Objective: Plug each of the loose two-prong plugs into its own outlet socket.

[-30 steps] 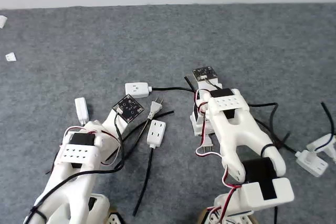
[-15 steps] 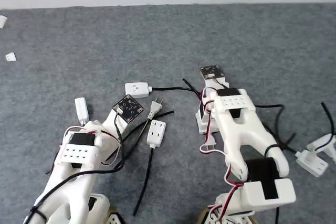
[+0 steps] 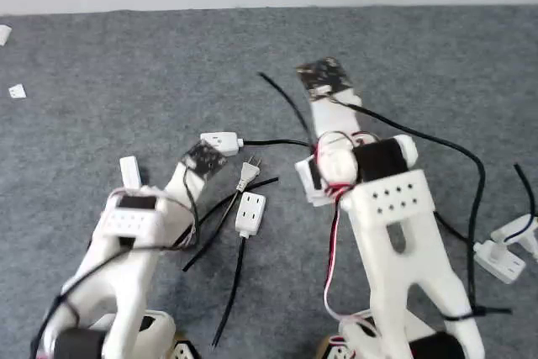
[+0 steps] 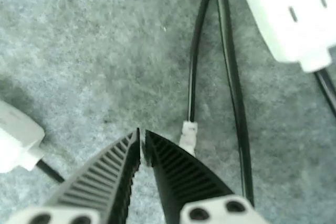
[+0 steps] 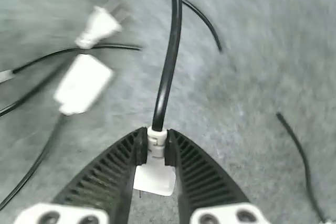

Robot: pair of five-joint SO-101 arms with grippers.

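My right gripper (image 5: 155,134) is shut on a white two-prong plug (image 5: 154,176); its prongs point back past the fingers and its black cord (image 5: 170,51) runs away over the carpet. In the high view the right arm (image 3: 391,208) stands raised, right of centre. The left gripper (image 4: 142,136) hangs shut and empty just above the carpet, beside a thin black cable with a white tip (image 4: 187,132). A loose white plug (image 3: 247,172) lies between two white outlet blocks (image 3: 220,142) (image 3: 250,212). The slotted outlet face (image 4: 286,14) lies beyond the left gripper.
A small white adapter (image 3: 129,171) lies by the left arm (image 3: 126,241). Another white outlet with cords (image 3: 500,260) sits at the right edge. Black cables cross the grey carpet (image 3: 126,65) between the arms. The far half of the carpet is open.
The right arm has risen and swung its wrist up and back, lifting the plug and its cord off the carpet. The left arm has shifted slightly forward.
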